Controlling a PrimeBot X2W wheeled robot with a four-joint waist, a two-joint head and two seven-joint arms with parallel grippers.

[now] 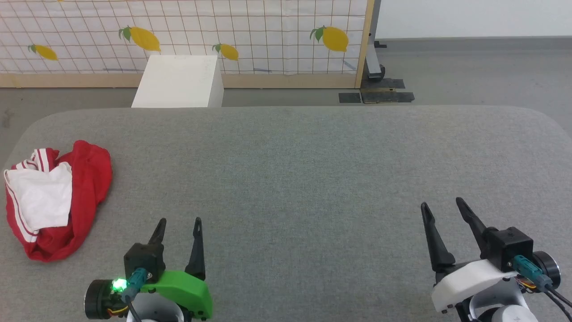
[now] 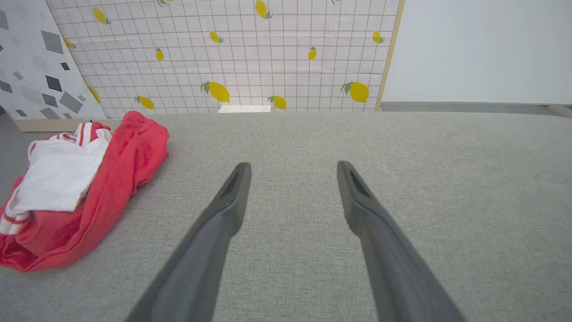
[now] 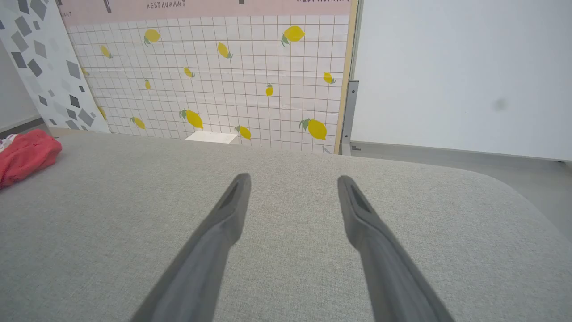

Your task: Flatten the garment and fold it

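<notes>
The crumpled shirt (image 1: pixel 87 179) lies left of the left end effector (image 1: pixel 180 219) — well apart from the right end effector (image 1: pixel 440 201). Both gape, empty.

Grey table (image 1: pixel 313 170) lies open across middle and right; crumpled garment (image 1: pixel 89 179) blocks the left edge.

One crumpled red soft-fabric shirt with white sleeves (image 1: pixel 89 179), at nine o'clock on one grey fabric-covered table (image 1: pixel 313 170). One white rectangular box (image 1: pixel 178 82) at eleven o'clock. One lemon-printed white grid panel (image 1: pixel 268 27). Two grippers: one green-bodied left gripper (image 1: pixel 180 219), one white-bodied right gripper (image 1: pixel 441 202). Two long dark fingers (image 1: pixel 196 250) each, four altogether.
</notes>
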